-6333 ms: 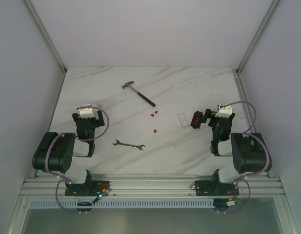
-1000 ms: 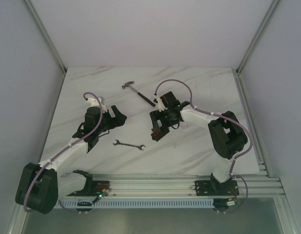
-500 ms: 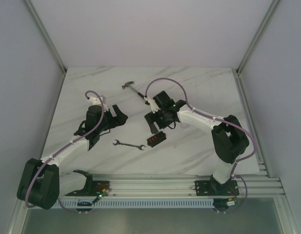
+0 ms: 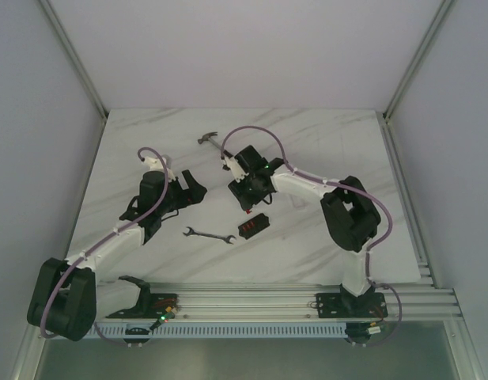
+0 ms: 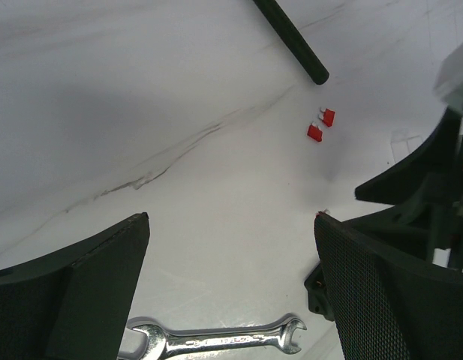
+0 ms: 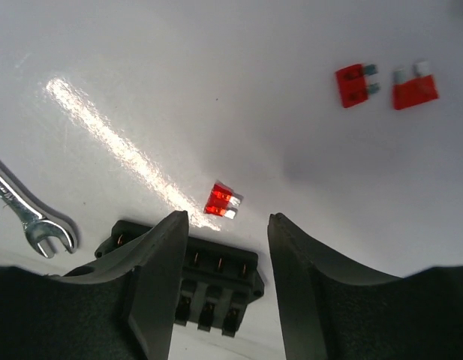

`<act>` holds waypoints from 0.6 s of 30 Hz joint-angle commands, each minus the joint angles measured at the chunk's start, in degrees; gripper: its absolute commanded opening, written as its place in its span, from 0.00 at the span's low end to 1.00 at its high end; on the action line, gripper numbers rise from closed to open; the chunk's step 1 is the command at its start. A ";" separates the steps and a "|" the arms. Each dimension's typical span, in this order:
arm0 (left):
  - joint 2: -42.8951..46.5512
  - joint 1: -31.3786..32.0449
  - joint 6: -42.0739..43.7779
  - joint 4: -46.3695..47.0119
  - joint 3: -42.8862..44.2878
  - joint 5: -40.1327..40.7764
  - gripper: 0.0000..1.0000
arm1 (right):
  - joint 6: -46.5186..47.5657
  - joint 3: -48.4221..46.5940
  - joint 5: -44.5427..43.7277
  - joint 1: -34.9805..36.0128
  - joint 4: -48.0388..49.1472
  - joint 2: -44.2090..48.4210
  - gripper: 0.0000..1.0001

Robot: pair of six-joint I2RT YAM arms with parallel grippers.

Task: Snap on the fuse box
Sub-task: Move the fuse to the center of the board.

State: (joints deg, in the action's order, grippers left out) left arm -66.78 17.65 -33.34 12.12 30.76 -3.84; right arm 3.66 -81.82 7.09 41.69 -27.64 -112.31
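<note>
The right gripper (image 6: 227,223) has its jaws about half apart and holds nothing. Below the gap a loose red fuse (image 6: 222,201) lies on the table (image 6: 141,67), and neither finger touches it. The fuse box (image 4: 254,226) lies flat just beside this fuse, on the side toward the arm bases, and a wrench (image 4: 209,234) is near it on the left.

I judge that the step is to pick up this fuse and press it into the box. To do it well, the gripper should go straight down with the fuse centred between the fingers, and close on its flat faces. The fingers must not touch the edge of the box, otherwise the box may slide away.

The right arm reaches far over to the middle of the table, with the wrist turned downward. The left gripper (image 5: 231,225) is wide open and empty. It hangs left of the wrench, on an arm stretched forward.
</note>
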 commanded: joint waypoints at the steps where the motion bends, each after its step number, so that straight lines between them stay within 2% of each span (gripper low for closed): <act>1: 0.73 0.21 1.00 -1.16 0.00 0.52 1.00 | 0.70 -2.58 -1.16 1.16 -0.56 -2.32 0.50; 11: -0.10 0.32 1.73 -1.07 0.44 -3.43 1.00 | -0.41 -1.89 -7.83 1.36 0.22 -5.28 0.37; 18: -0.41 2.53 4.15 -0.53 0.61 -4.70 1.00 | -2.94 0.39 -10.84 -2.35 0.86 -4.19 0.27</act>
State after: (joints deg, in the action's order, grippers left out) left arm -66.78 18.55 -31.68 11.90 30.76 -6.74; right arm 2.52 -82.30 0.01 41.80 -27.00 -116.11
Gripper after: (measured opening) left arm 0.998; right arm 0.297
